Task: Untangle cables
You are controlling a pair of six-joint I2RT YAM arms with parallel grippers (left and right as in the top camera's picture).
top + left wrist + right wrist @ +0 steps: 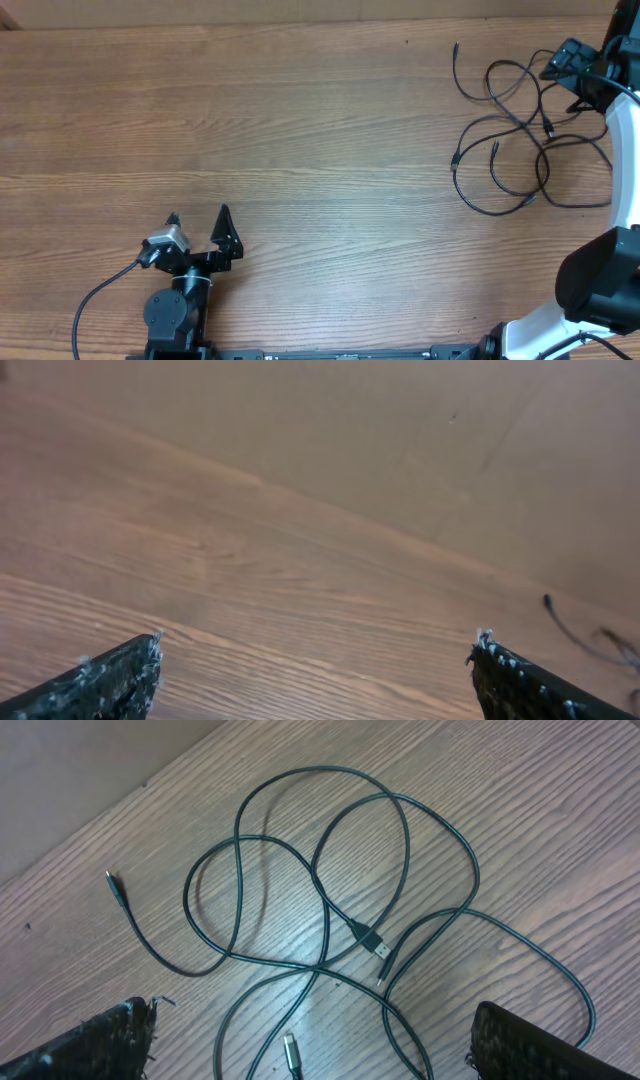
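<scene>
Well, nothing is untangled yet: the thin black cables (372, 937) lie looped and crossed in one pile on the right of the brown wooden table (300, 120), with the right jaws above them and the left jaws far off, both spread wide and empty.

cables (370, 936) cropped below, plug tips (456, 47) tiny

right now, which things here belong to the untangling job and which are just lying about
For the job: cables, in loose crossing loops on the right side; right gripper, open over them; left gripper, open, far off.
Just there: wooden table; thick black cable by the left arm.
</scene>
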